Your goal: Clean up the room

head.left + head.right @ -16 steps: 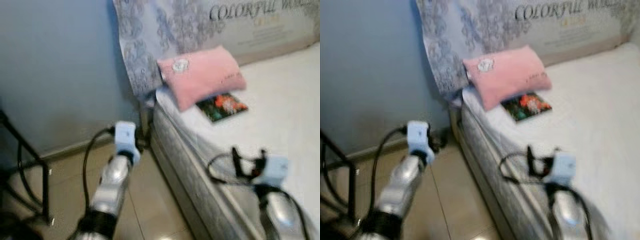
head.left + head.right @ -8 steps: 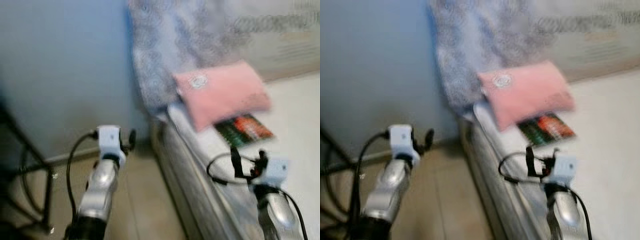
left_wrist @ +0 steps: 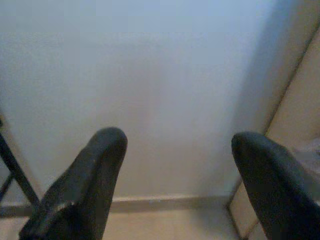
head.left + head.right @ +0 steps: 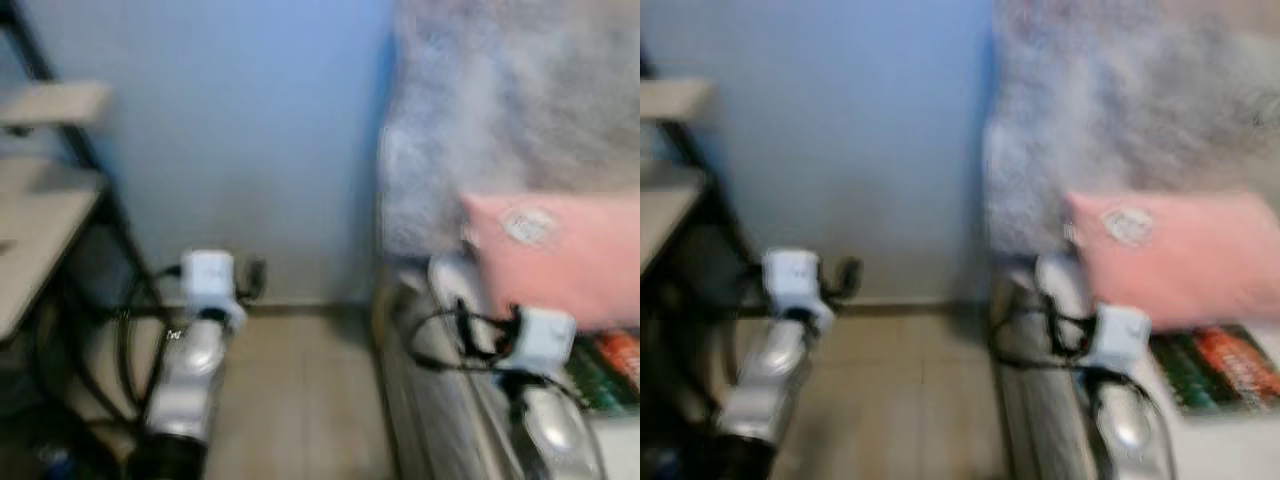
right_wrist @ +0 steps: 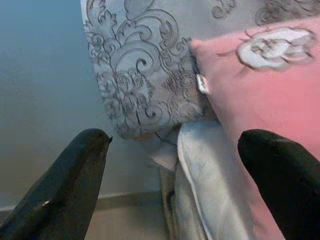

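a soft pink rectangular pillow (image 4: 1175, 255) with a pale round emblem lies at the right of the head frames, propped against a grey headboard covering with scrolling ornament (image 5: 145, 75), its low corner overlapping a dark glossy booklet with red and green print (image 4: 1220, 378) on the white mattress (image 5: 200, 165); these look like the likeliest objects of the tidying, though the task names none. the right gripper (image 5: 175, 185) hangs over the mattress edge, lower right of centre, fingers spread wide and grasping nothing, pointed toward the pillow's corner, carried along as the robot turns left. the left gripper (image 3: 175, 190) sits at lower left above the beige tiled floor (image 4: 300, 400), likewise released and empty, facing the plain blue wall (image 4: 250, 130). a black-framed shelf with pale boards (image 4: 50, 190) occupies the upper left. the head views are blurred, which suggests the robot is turning.
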You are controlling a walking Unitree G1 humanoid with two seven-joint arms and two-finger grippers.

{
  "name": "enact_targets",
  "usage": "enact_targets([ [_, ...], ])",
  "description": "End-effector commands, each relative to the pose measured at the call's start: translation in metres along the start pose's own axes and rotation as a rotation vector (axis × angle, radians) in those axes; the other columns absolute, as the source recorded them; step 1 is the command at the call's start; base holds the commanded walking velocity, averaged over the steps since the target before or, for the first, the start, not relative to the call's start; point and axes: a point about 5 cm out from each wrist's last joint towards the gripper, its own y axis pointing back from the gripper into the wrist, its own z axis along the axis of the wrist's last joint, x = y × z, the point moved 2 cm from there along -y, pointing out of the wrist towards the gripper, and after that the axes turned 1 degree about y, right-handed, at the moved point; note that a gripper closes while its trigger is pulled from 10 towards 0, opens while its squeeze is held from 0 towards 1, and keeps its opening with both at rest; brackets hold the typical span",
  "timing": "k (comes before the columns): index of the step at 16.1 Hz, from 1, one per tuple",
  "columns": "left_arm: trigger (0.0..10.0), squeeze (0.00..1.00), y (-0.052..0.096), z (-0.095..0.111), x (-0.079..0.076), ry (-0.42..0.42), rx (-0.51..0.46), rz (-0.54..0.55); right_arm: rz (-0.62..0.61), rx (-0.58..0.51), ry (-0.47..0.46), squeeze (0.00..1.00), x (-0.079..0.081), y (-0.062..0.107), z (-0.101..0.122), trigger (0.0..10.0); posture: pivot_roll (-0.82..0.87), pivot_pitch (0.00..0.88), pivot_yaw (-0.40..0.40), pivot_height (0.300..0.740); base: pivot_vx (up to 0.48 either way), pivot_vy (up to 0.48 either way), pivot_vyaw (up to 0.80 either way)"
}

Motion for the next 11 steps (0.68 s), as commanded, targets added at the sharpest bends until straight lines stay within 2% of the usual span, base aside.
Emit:
enact_targets([
  [1,10.0,0.00,-0.002,0.007,0.011,-0.030,-0.020,0.020,0.007,-0.003,0.007,0.51,0.005,-0.001,0.001,10.0,-0.01,0.025,-0.011,0.740,0.480,0.000,0.00],
  [11,10.0,0.00,-0.004,0.003,0.001,-0.037,-0.001,-0.057,0.003,0.019,0.051,0.51,0.005,-0.001,-0.005,10.0,-0.01,0.018,0.000,0.740,0.480,0.000,0.00],
])
